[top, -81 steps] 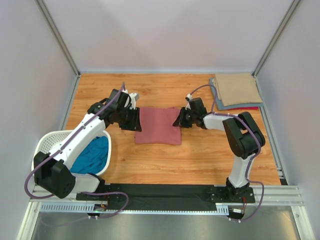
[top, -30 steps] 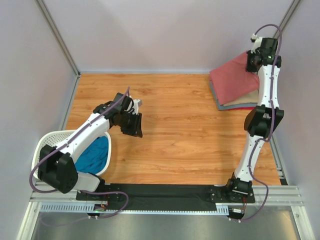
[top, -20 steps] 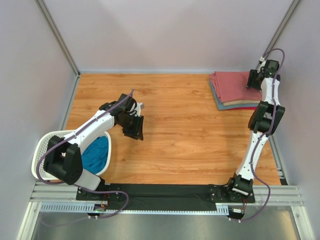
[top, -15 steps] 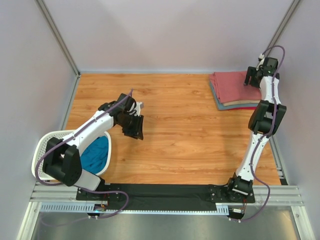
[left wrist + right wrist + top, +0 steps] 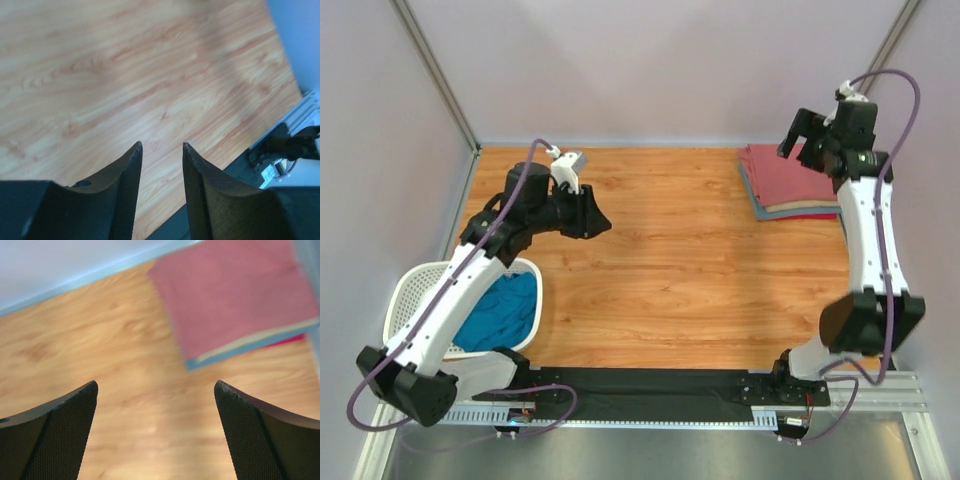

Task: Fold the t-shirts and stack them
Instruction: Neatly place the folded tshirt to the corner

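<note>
A folded dusty rose-red t-shirt [image 5: 782, 175] tops the stack at the back right corner, with tan, grey-blue and red edges under it. In the right wrist view the same stack [image 5: 235, 295] lies ahead of the fingers. My right gripper [image 5: 800, 148] [image 5: 156, 385] hangs above the stack's left side, wide open and empty. A teal blue t-shirt [image 5: 505, 310] lies crumpled in the white basket [image 5: 412, 288]. My left gripper [image 5: 598, 220] [image 5: 161, 145] is raised over bare wood at the left, open with a narrow gap and holding nothing.
Grey walls and metal posts enclose the wooden table [image 5: 680, 270]. A black mat and metal rail [image 5: 650, 390] run along the near edge, and that rail [image 5: 290, 145] also shows in the left wrist view.
The right gripper has let go of the rose-red t-shirt on the stack, opened wide and lifted away. The left arm has risen, its fingers slightly wider.
</note>
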Robot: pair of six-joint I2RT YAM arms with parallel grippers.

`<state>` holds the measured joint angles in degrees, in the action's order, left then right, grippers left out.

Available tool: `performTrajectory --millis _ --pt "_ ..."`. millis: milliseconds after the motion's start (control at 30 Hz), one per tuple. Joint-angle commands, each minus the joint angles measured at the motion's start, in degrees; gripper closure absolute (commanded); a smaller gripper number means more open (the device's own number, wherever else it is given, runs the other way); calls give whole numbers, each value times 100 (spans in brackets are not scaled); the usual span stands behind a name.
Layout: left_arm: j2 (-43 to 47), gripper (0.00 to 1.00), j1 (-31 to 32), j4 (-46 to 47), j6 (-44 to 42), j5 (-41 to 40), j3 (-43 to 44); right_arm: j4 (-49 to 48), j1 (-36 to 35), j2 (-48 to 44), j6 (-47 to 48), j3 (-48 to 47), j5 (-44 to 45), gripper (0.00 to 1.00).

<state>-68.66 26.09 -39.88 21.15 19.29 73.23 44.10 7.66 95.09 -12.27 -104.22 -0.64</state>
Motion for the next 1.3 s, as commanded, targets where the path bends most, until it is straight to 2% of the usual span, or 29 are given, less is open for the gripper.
performTrajectory --millis 0,33,67,100,133,233,267,367,400,433,600,800,967,1267 --pt "677 53 -33 1049 92 452 -1 145 -395 -1513 -1240 1410 -1200 0" --pt "775 47 -33 1191 83 531 -80 100 -519 -1807 -1321 2040 -1219 0" --pt "889 36 -25 1367 126 654 -238 99 -659 -2071 -1356 2238 -1149 0" --pt "1046 30 -33 1343 153 655 -274 195 -974 -2360 -1322 2414 -1131 0" --pt "1100 27 -33 1273 196 664 -274 283 -1073 -2790 -1374 2668 -1131 0" --pt "1048 24 -33 492 197 820 5 634 -1276 -3642 -1559 3160 -1340 0" --pt "1004 23 -33 -6 127 935 68 661 -1285 -3855 -1568 3311 -1507 0" --pt "951 22 -33 -598 -66 1156 -10 531 -1285 -4706 -1699 3907 -1842 0" --pt "1099 14 -33 -617 -84 1139 -132 486 -1293 -4919 -1769 4049 -1904 0" --pt "1214 1 -33 -583 -84 1086 -412 486 -1293 -5051 -1839 4120 -1974 0" --pt "1978 0 -33 -328 21 954 -845 530 -1285 -5501 -1963 4270 -2177 0" --pt "2795 1 -33 -29 179 770 -1012 776 -1285 -5747 -1805 4050 -1904 0" --pt "3025 0 -33 -29 276 488 -1030 829 -1285 -5773 -1744 4050 -1957 0" --pt "3052 1 -33 -99 232 444 -942 741 -1293 -5861 -1638 3954 -1983 0"
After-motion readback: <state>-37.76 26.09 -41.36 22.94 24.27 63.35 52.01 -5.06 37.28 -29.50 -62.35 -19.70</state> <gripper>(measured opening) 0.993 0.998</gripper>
